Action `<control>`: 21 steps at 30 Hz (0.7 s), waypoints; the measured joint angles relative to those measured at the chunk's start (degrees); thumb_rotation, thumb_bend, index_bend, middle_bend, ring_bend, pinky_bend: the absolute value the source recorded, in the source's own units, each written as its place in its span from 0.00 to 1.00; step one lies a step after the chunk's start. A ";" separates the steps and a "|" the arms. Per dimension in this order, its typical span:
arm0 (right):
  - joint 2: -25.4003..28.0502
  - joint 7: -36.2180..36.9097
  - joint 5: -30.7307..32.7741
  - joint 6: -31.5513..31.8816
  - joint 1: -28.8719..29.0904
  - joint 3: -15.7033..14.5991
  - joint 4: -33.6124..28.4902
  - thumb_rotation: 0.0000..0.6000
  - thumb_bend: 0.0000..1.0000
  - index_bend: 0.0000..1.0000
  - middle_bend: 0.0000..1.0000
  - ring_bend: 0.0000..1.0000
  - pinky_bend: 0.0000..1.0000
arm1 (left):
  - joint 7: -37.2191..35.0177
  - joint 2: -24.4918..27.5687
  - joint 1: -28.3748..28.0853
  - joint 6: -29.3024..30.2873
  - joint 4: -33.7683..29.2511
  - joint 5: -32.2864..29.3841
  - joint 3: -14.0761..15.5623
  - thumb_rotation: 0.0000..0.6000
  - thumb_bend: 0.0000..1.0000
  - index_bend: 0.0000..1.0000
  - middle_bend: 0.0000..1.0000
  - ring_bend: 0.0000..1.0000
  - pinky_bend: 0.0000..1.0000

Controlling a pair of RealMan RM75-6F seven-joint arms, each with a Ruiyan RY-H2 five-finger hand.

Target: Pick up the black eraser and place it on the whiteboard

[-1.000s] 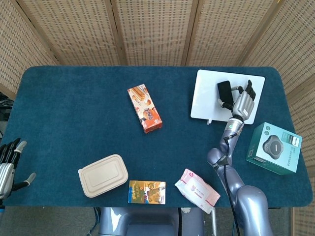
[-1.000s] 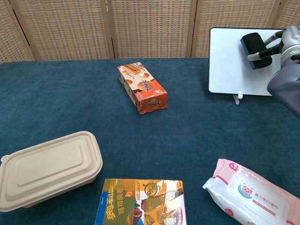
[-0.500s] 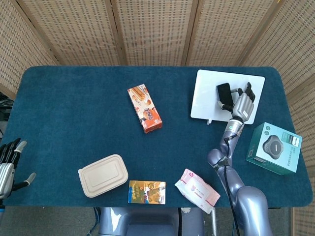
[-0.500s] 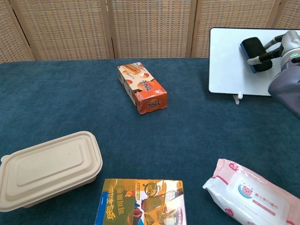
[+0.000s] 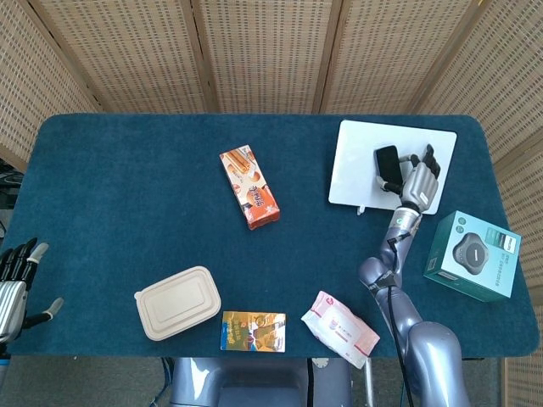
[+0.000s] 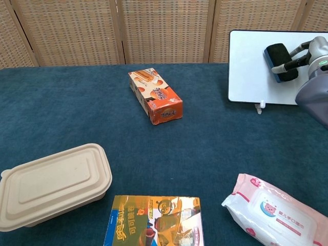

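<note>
Black eraser (image 5: 388, 164) held over whiteboard (image 5: 356, 165) at table's far right. Right hand (image 5: 416, 180) beside it, fingers (image 6: 288, 63) curled across eraser's top, holding it. Left hand (image 5: 12, 288) at near-left edge, fingers spread, holding nothing.

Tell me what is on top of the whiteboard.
The black eraser is held over the whiteboard, with the right hand over it, fingers against the eraser. The hand grips it. The board under the eraser and hand is covered.
</note>
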 measured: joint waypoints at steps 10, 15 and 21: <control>-0.01 0.04 -0.22 -0.53 -0.20 -0.06 0.13 1.00 0.18 0.45 0.00 0.00 0.00 | 0.20 -0.04 -0.08 -0.13 -0.04 -0.10 0.06 1.00 0.25 0.00 0.00 0.00 0.00; -0.05 0.08 -0.33 -0.82 -0.32 -0.11 0.11 1.00 0.18 0.45 0.00 0.00 0.00 | 0.33 -0.05 -0.14 -0.23 -0.09 -0.11 0.09 1.00 0.25 0.00 0.00 0.00 0.00; -0.20 0.18 -0.62 -0.93 -0.52 -0.32 0.22 1.00 0.16 0.45 0.00 0.00 0.00 | 0.34 -0.01 -0.14 -0.26 -0.13 -0.22 0.11 1.00 0.25 0.00 0.00 0.00 0.00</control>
